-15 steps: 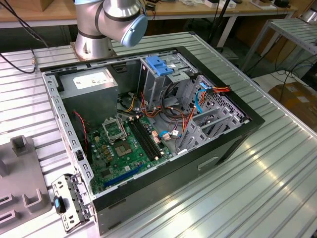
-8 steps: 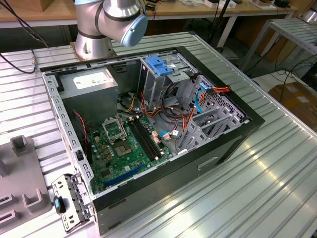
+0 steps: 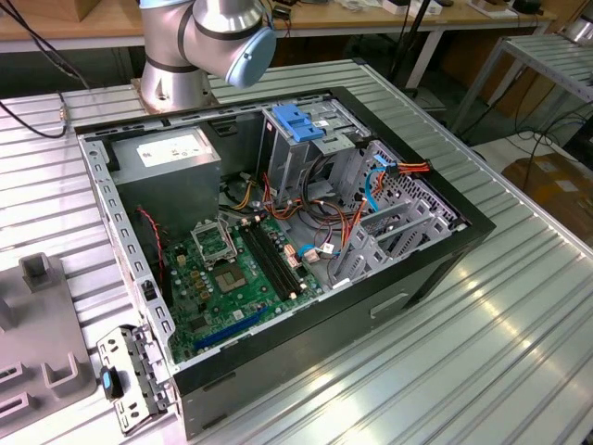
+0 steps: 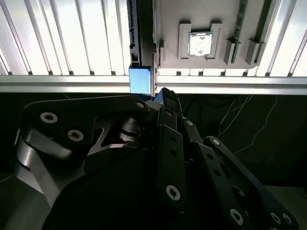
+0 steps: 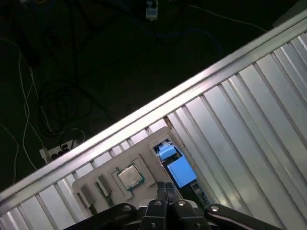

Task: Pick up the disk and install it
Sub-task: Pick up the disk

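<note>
Finds the gripper [image 4: 162,92] narrow in both wrist views [image 5: 165,188], black fingertips [image 5: 159,186] drawn almost together; nothing is pinched between them. Places those tips just beside the bright blue end tab of the disk [image 4: 141,79], with the dark body of the drive running back from the tab under the fingers in the first wrist view [image 5: 175,167]. Puts the disk along one side of a grey fixture plate [image 4: 168,28], right at the edge of the ribbed metal worktop [image 4: 72,38], blue tab toward that edge. Shows, in a recess of the same plate [image 5: 144,162], a square processor chip [image 5: 128,176] near the disk but apart from it [image 4: 200,44]. Shows dark floor and loose cables past the worktop edge [image 5: 249,110]. In the exterior view, sets an open computer case [image 3: 306,345] mid-worktop [image 3: 463,352], green motherboard [image 3: 232,278] bare inside, a light-blue latch plate [image 3: 298,122] standing at the drive cage, the arm [image 3: 213,37] mounted behind the case, and the grey plate [image 3: 46,343] at the exterior view's left beside a small metal bracket [image 3: 130,375].
</note>
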Available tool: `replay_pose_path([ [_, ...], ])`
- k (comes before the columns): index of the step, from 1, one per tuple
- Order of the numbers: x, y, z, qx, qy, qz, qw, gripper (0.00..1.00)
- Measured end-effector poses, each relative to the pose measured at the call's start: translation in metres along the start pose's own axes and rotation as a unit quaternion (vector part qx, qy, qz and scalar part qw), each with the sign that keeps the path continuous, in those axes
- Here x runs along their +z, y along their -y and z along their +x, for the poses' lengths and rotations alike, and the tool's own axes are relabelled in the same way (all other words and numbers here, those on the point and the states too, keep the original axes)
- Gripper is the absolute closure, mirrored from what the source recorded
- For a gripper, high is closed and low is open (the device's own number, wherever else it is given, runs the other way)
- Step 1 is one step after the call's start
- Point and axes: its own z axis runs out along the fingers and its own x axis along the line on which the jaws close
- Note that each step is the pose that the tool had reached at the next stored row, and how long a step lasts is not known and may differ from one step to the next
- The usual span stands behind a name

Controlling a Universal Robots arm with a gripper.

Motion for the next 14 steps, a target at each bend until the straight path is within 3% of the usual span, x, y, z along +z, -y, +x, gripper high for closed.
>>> replay_pose_path([
  [2,0.0006,0.0001,0.0000,-0.013,-0.0005,0.0004,0.99992,0.89],
  [7,0.0041,0.0002,-0.0001,-0.013,0.0050,0.0090,0.99986,0.89],
  [9,0.0058,0.0000,-0.0007,-0.023,0.0065,0.0126,0.99964,0.89],
  [14,0.0089,0.0000,-0.0012,-0.073,0.0048,0.0137,0.99724,0.89],
])
